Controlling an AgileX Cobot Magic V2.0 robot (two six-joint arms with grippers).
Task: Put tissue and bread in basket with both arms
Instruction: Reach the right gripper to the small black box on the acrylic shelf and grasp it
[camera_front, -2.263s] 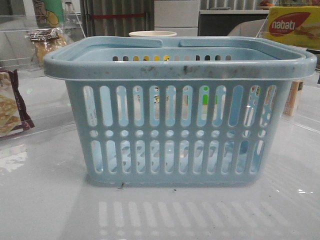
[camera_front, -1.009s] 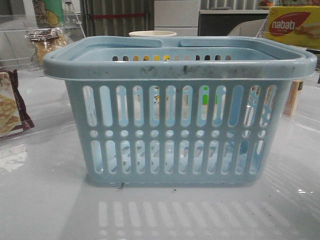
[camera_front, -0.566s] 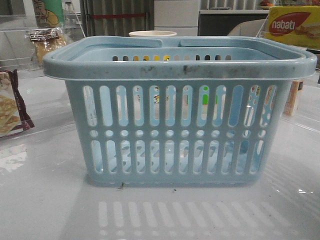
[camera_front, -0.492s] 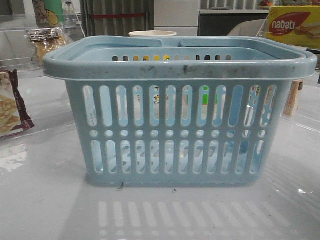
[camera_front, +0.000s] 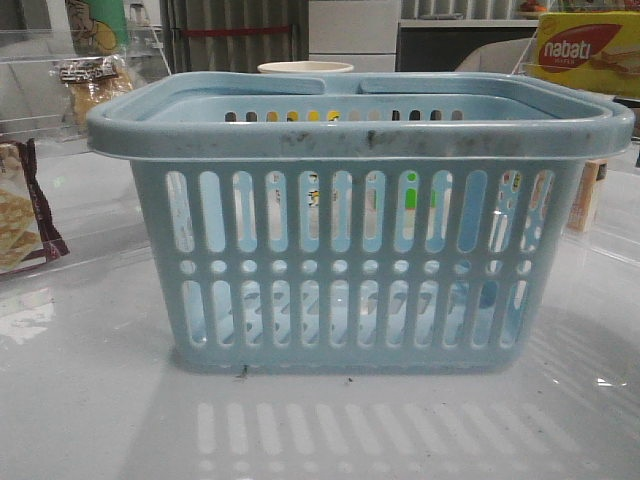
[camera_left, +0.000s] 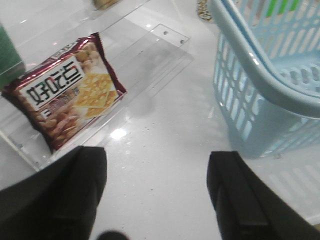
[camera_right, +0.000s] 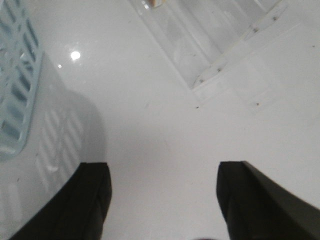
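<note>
The light-blue basket (camera_front: 360, 215) stands in the middle of the table, and nothing shows inside it. It also shows in the left wrist view (camera_left: 260, 80) and at the edge of the right wrist view (camera_right: 15, 95). The bread (camera_front: 93, 85), in a clear wrapper, lies on a clear shelf at the far left. The tissue is out of view. My left gripper (camera_left: 157, 167) is open and empty over bare table, left of the basket. My right gripper (camera_right: 162, 175) is open and empty over bare table, right of the basket. Neither gripper shows in the front view.
A maroon-edged cracker bag (camera_left: 65, 95) lies on a clear acrylic tray at the left (camera_front: 20, 215). A yellow nabati box (camera_front: 585, 50) sits at the far right. A pale cup (camera_front: 305, 68) stands behind the basket. Another clear tray (camera_right: 215, 45) lies to the right.
</note>
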